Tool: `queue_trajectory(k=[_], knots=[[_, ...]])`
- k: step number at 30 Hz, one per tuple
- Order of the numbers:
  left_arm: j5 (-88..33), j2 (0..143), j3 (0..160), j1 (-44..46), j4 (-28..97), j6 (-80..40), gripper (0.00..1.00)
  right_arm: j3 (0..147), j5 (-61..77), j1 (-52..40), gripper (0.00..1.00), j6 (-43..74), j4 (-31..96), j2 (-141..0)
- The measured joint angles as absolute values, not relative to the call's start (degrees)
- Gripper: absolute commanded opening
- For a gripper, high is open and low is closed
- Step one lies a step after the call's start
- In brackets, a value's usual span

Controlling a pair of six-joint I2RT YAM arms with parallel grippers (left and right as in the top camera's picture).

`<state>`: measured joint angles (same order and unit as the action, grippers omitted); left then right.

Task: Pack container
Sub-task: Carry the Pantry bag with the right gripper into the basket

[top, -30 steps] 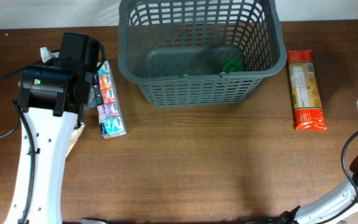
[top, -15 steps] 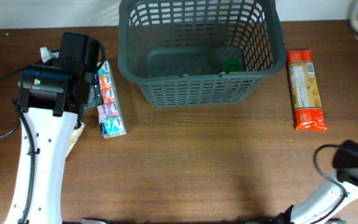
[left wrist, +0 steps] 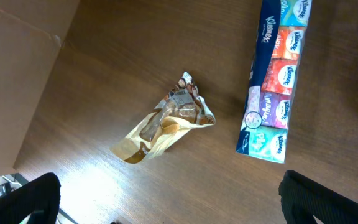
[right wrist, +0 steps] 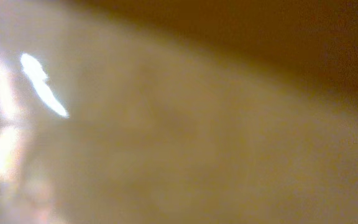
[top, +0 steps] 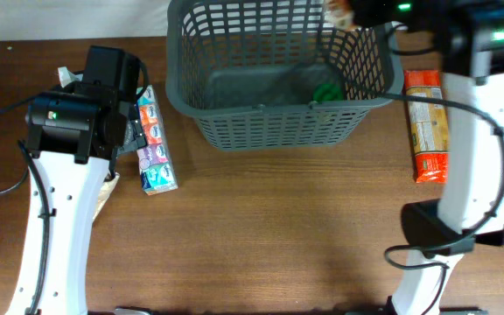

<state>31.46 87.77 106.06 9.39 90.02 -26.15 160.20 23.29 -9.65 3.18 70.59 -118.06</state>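
The dark grey slotted plastic basket [top: 278,107] stands at the far middle of the brown wooden table [top: 278,227]. Over its far right corner the right gripper [top: 354,12] is clenched on a small pale packet [top: 339,10]. The left gripper [left wrist: 166,186] hangs spread wide over a crumpled tan wrapper [left wrist: 166,124].

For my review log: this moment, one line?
left fingers: open, above crinkled tan bag | right fingers: shut on small brown packet, over dark grey plastic basket
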Motion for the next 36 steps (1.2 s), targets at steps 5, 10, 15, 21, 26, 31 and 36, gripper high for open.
queue_trajectory(k=[5,10,15,21,26,31,36], knots=[[31.46,87.77,106.06,9.39,90.02,-26.15,1.00,160.29,12.14,-14.70,0.04,3.20,71.46,-123.57],[31.44,87.77,106.06,9.39,90.63,-26.15,1.00,160.29,7.73,-15.00,0.04,3.18,71.68,-129.71],[31.44,87.77,106.06,9.39,91.70,-26.13,1.00,160.29,5.52,-14.68,0.04,3.18,74.56,-136.44],[31.44,87.77,106.06,9.39,92.12,-26.15,1.00,160.22,4.91,-14.68,0.10,3.25,78.81,-140.62],[31.44,87.77,106.06,9.39,92.14,-26.15,0.99,160.27,4.67,-14.68,0.54,2.96,79.94,-140.77],[31.42,87.77,106.06,9.39,92.09,-26.15,1.00,159.94,4.49,-14.68,0.79,2.92,80.90,-140.79],[31.42,87.77,106.06,9.39,92.16,-26.13,0.99,158.47,4.43,-14.68,0.81,2.98,81.38,-140.79]])
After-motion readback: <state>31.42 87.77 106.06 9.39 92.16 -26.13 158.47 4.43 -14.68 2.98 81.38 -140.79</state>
